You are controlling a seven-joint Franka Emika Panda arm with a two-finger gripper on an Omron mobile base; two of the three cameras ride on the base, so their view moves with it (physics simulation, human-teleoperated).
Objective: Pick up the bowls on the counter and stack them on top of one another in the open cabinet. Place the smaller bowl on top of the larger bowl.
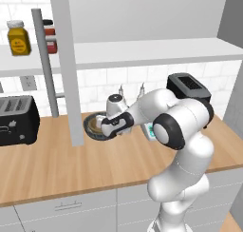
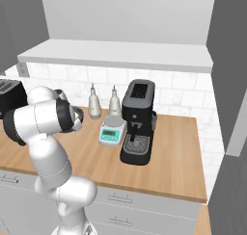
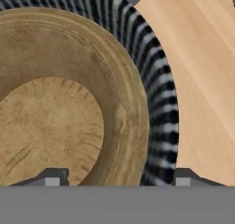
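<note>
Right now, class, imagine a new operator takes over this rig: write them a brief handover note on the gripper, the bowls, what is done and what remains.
Gripper: open, fingertips straddling the near rim of the nested bowls, nothing gripped yet.
Small brown wooden bowl: already sitting inside the wider dark blue-grey ribbed bowl, both on the light-brown wooden counter beside the grey post.
Done: the smaller is on top of the larger.
Left: grasp the stack and set it on the white shelf of the open cabinet.
</note>
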